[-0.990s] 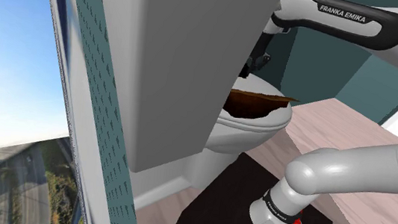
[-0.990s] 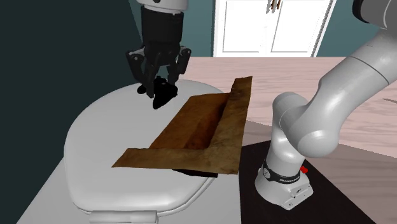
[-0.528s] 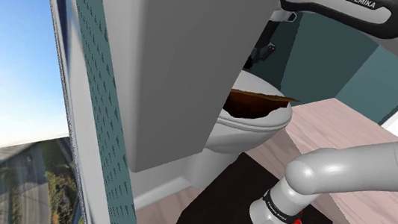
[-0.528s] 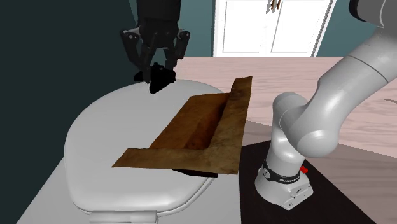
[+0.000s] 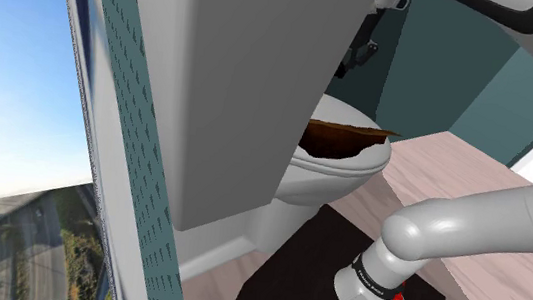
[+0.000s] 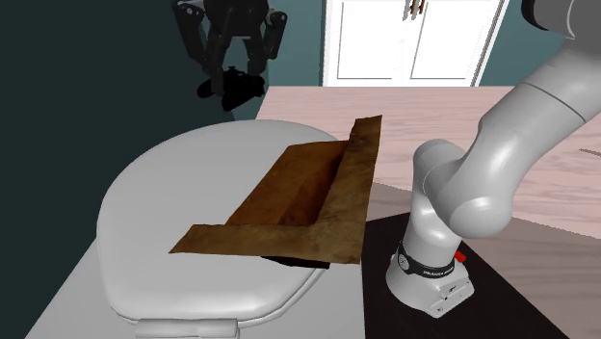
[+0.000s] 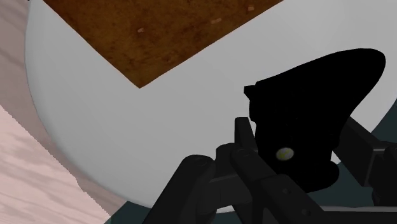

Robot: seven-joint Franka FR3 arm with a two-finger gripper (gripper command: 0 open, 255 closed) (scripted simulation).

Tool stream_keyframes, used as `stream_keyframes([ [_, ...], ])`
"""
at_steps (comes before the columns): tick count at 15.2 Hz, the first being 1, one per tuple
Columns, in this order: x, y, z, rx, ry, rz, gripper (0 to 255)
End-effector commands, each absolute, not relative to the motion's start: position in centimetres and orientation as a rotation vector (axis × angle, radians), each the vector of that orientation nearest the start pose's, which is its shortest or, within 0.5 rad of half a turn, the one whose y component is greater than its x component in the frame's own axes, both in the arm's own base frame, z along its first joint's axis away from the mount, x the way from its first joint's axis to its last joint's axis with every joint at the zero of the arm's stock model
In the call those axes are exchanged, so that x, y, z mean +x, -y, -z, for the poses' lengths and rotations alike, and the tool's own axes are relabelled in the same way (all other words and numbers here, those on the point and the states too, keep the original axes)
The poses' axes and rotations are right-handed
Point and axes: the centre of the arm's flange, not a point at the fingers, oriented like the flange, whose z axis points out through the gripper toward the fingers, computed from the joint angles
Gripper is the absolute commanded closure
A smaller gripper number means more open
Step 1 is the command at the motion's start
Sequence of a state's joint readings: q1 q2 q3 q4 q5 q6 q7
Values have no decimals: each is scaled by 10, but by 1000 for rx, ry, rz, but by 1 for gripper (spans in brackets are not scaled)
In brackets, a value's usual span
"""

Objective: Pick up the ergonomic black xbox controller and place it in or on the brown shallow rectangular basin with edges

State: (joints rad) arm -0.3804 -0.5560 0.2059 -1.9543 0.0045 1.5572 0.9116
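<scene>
Controller point(image 7: 315, 89), black, merges with the black fingers point(image 7: 191, 181) clamped on it, its outline hard to read. A white panel point(image 5: 240, 91) hides most of the toilet lid point(image 6: 164, 217) and brown basin point(image 6: 299, 188) in the shoulder view. Since a second ago the controller has risen clear above the lid's far edge.

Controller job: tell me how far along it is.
Done: the gripper is shut on the controller, holding it clear above the toilet lid. In hand: the carry; it hangs beside the basin, not over it. Left: move over the empty basin and release.
</scene>
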Motion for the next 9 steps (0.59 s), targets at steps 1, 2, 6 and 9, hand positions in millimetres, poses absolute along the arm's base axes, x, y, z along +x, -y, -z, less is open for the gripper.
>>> stream_keyframes([
  [1, 375, 37, -706, -2700, -1670, 279, 255],
  [2, 375, 37, -711, -2700, -1670, 279, 255],
  [6, 357, 18, -721, -2700, -1670, 279, 255],
  [9, 330, -11, -724, -2700, -1670, 279, 255],
])
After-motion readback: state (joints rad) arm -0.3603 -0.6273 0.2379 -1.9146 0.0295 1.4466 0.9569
